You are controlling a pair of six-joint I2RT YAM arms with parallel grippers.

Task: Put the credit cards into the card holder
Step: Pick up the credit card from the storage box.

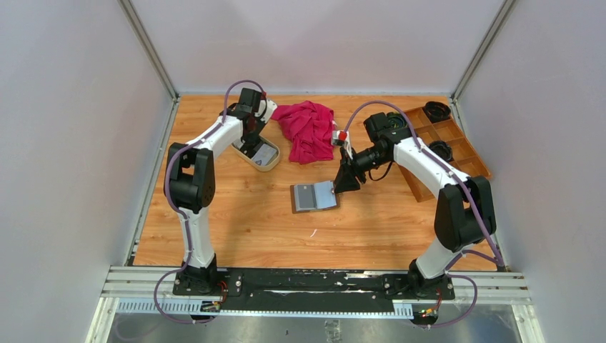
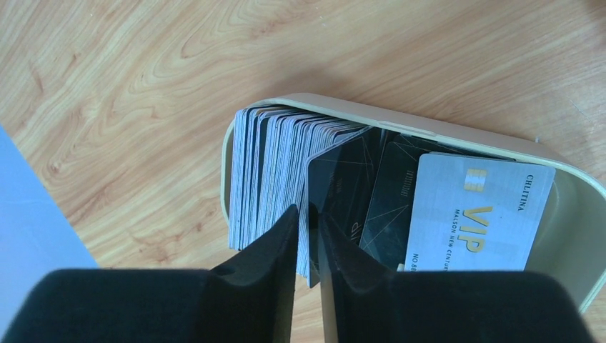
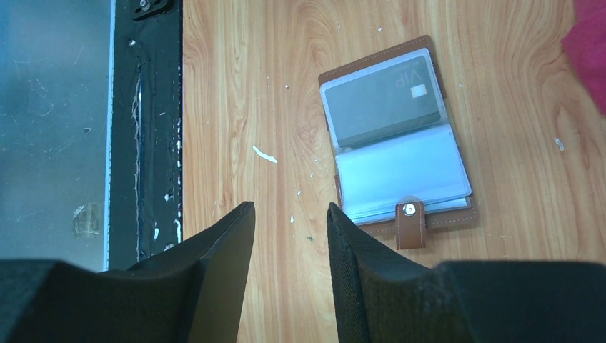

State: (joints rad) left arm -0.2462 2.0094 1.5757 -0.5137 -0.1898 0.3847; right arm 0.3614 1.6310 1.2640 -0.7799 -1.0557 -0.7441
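In the left wrist view the left tool (image 2: 309, 236) seems to pinch one dark card among the credit cards (image 2: 286, 171) in the beige dish (image 2: 572, 214). The right tool (image 3: 289, 236), open, hovers at the right edge of the open card holder (image 3: 396, 136) on the bench (image 1: 236, 221).

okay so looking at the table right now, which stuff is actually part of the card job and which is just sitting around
Part of the job: credit cards in the beige dish; card holder, lying open; left gripper; right gripper.
Just lying about: red cloth; wooden tray.

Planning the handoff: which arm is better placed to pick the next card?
Left. Its hand is already closing around a card in the dish; the right hand hovers open beside the card holder.
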